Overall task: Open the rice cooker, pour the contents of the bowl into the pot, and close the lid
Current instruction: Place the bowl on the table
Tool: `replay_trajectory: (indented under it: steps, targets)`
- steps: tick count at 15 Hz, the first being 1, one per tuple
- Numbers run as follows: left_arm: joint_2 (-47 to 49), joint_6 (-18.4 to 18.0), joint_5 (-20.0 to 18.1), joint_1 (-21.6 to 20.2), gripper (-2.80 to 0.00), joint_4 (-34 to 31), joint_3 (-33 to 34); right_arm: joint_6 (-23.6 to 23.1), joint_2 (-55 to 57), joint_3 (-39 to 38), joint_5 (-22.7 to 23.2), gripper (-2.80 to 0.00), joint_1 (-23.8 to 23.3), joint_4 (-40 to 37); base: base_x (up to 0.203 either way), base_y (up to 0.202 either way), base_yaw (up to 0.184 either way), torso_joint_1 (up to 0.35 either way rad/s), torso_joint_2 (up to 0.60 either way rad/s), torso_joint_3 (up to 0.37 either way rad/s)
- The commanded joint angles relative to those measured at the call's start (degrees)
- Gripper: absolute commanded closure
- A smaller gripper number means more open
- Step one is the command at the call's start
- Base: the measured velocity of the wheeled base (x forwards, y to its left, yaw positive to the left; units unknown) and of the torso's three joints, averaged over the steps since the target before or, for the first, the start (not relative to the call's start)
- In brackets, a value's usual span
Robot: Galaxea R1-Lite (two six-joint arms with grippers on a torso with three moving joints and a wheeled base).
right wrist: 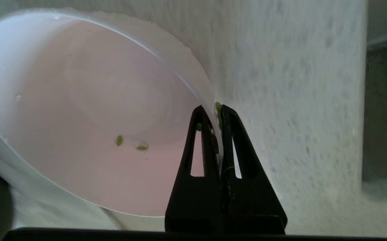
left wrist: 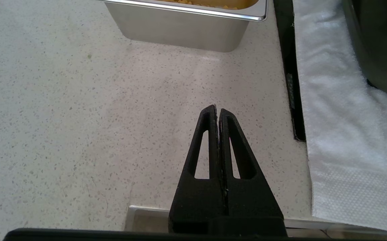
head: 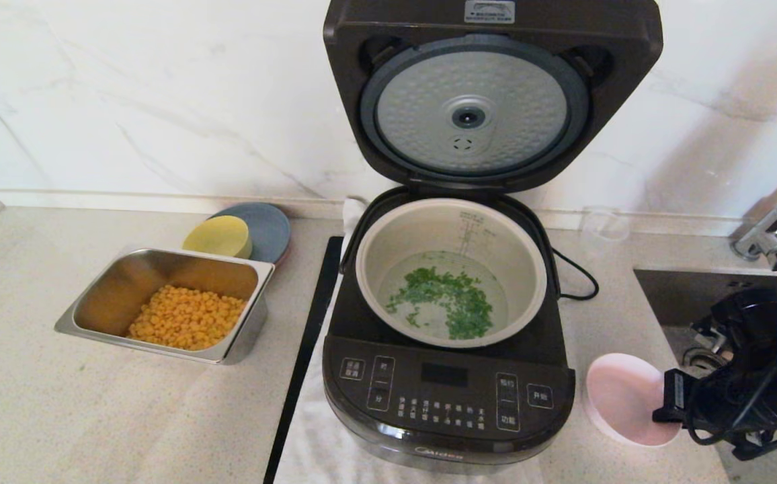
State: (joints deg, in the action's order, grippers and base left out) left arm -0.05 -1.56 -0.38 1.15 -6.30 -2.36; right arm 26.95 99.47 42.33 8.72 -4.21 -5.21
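Note:
The black rice cooker [head: 449,396] stands at the centre with its lid [head: 476,101] swung up, silver underside showing. Chopped green herbs [head: 445,296] float in water inside the grey-beige pot [head: 388,242]. The pink bowl [head: 620,396] [right wrist: 89,110] is to the right of the cooker, low by the counter, tilted. My right gripper [head: 667,396] [right wrist: 215,112] is shut on its rim. Only a few green bits [right wrist: 119,140] cling inside it. My left gripper [left wrist: 216,112] is shut with nothing in it, over bare counter left of the cooker, out of the head view.
A steel tray of corn kernels [head: 187,316] sits left of the cooker, with a yellow bowl [head: 219,236] and a grey plate [head: 269,228] behind it. A white towel [left wrist: 340,134] lies under the cooker. A sink [head: 691,296] and tap [head: 775,232] are on the right.

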Motion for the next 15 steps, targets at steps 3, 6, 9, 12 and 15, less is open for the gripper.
replay_trajectory:
  steps: [3, 6, 9, 12, 15]
  targets:
    - [0.0, 0.0, 0.0, 0.0, 0.00, 0.0, 0.0, 0.3, 0.8, 0.6, -0.1, 0.00, 0.0, -0.1, 0.000, 0.000, 0.000, 0.000, 0.00, 0.000]
    - [0.0, 0.0, 0.0, 0.0, 0.00, 0.0, 0.0, 1.5, -0.1, 0.8, -0.4, -2.80, -0.8, -0.1, 0.000, 0.000, 0.000, 0.000, 0.00, 0.000]
    - [0.0, 0.0, 0.0, 0.0, 0.00, 0.0, 0.0, 3.0, -2.3, 2.5, -0.5, -2.80, -1.5, -0.4, 0.000, 0.000, 0.000, 0.000, 0.00, 0.000]
    - [0.0, 0.0, -0.1, 0.0, 0.00, 0.0, 0.0, 2.9, -11.7, 3.0, -0.5, -2.80, -1.9, -1.9, 0.000, 0.000, 0.000, 0.000, 0.00, 0.000]
    - [0.0, 0.0, 0.0, 0.0, 0.00, 0.0, 0.0, 3.2, -18.6, 6.6, -2.4, -2.80, -2.4, -6.3, 0.000, 0.000, 0.000, 0.000, 0.00, 0.000]
